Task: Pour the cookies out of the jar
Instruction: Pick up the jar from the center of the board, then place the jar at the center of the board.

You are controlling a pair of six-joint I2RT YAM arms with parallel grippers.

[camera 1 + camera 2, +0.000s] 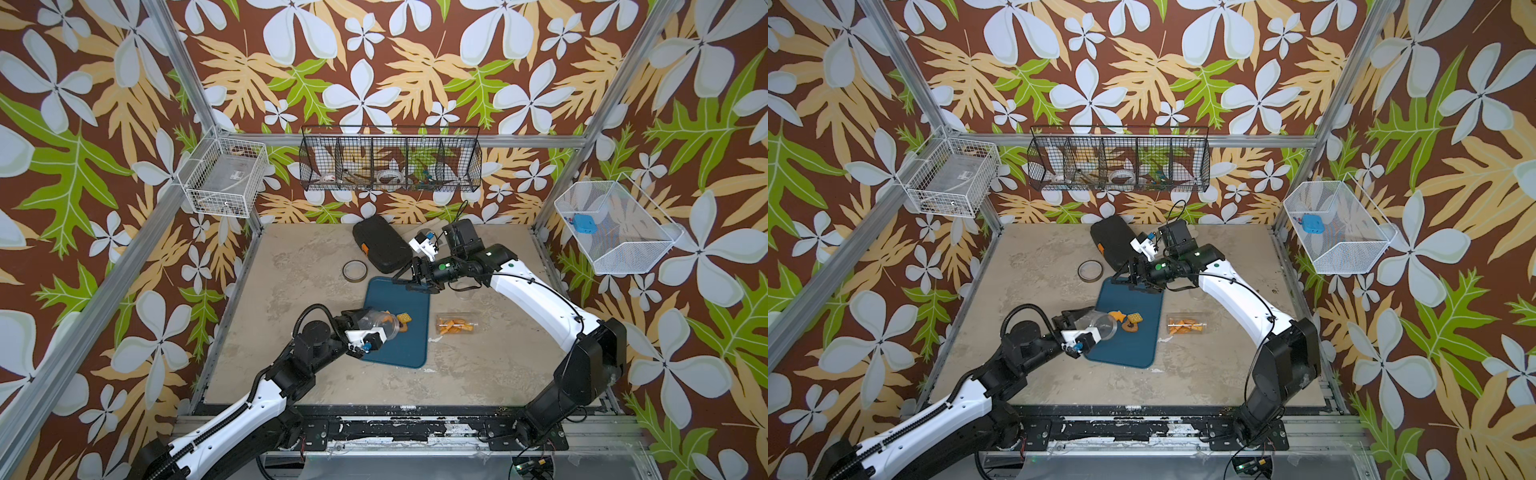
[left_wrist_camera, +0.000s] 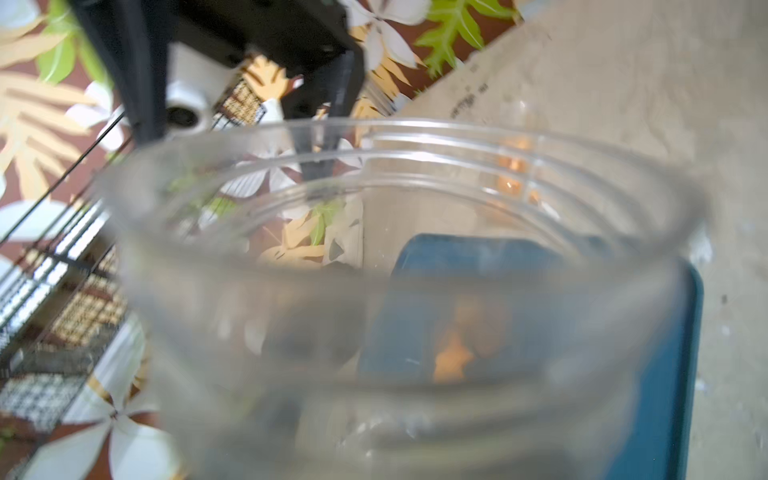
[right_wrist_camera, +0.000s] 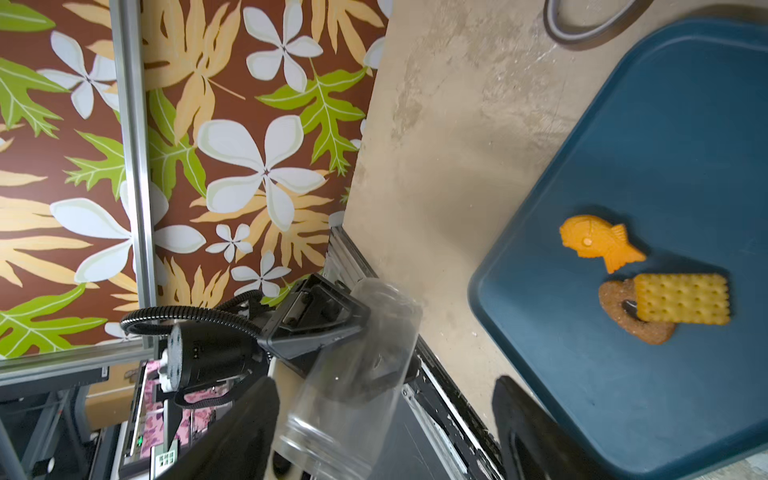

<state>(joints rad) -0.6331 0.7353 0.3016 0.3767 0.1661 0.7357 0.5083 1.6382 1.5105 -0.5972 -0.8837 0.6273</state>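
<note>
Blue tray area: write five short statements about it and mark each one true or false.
1. The clear plastic jar is gripped by the left tool. True.
2. The yellow rectangular cracker overlaps the brown ring-shaped cookie. True.
3. The orange fish-shaped cookie lies on the bare beige table. False: it lies on the blue plastic tray.
4. The round grey-rimmed lid is on the jar. False: it lies on the table beyond the tray.
5. The right tool is shut on a cookie. False: it is open and holds nothing.
</note>
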